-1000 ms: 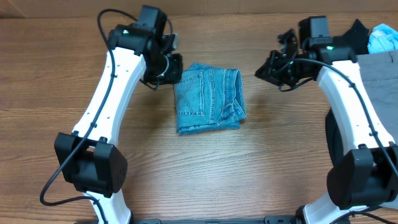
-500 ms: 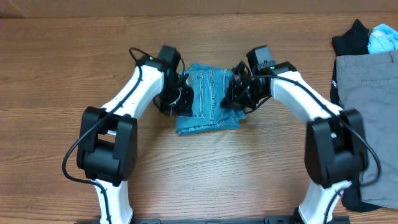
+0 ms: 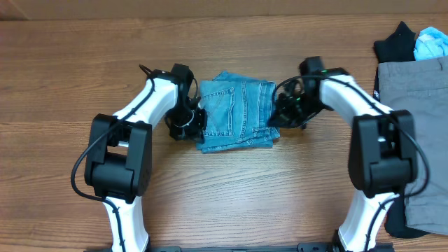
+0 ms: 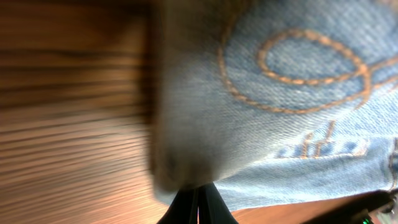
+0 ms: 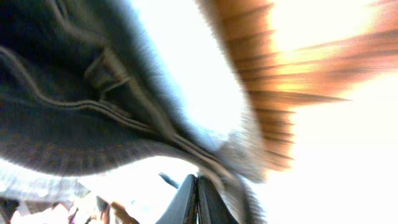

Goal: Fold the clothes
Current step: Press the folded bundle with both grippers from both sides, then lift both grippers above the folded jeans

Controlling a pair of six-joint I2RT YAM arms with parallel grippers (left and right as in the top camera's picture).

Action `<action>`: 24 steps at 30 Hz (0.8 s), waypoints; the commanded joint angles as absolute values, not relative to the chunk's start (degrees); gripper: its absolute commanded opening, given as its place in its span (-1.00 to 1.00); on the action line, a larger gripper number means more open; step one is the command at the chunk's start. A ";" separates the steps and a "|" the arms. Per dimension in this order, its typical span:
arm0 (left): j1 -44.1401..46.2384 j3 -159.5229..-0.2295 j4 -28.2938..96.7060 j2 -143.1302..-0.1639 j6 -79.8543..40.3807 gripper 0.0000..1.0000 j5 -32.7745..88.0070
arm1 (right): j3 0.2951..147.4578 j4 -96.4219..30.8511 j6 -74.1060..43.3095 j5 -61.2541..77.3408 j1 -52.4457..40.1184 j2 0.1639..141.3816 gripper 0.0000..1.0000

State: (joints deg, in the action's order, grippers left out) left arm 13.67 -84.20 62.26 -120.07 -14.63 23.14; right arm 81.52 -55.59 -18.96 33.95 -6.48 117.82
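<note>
1. Bracketing the folded jeans from both sides, with the left end effector at the left edge and the right end effector at the right edge, presumably to steady and square the bundle or to take hold for a further fold.
2. Showing both end effectors drawn together into a narrow wedge in the wrist views, denim right at the tips; impossible to tell whether cloth is pinched between.
3. Lying at mid-surface as a compact, roughly square packet, well apart from the grey garment at the right margin.
4. Displaying light-blue denim, a back pocket with looping tan stitching, and slightly uneven layers along the near edge.
</note>
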 commanded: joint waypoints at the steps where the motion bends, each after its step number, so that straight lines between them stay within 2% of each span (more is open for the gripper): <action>1: 12.82 -90.56 61.80 -115.31 -13.74 -0.92 18.76 | 86.48 -55.11 -19.25 26.59 -3.92 110.08 -0.90; 3: 13.34 -94.35 59.51 -113.25 -14.22 -0.92 19.55 | 89.08 -53.28 -19.29 26.61 -4.10 108.09 -0.76; 5: 13.82 -96.77 56.29 -112.68 -15.51 -0.92 19.79 | 90.41 -50.59 -19.33 27.35 -4.56 107.90 -0.74; 13: 15.77 -97.62 44.97 -115.11 -18.09 -0.92 21.30 | 90.32 -42.46 -19.51 34.02 -6.68 112.46 -0.83; 24: 15.92 -97.62 41.52 -126.91 -19.75 -0.92 20.71 | 90.28 -39.46 -21.30 32.12 -8.25 122.26 -0.88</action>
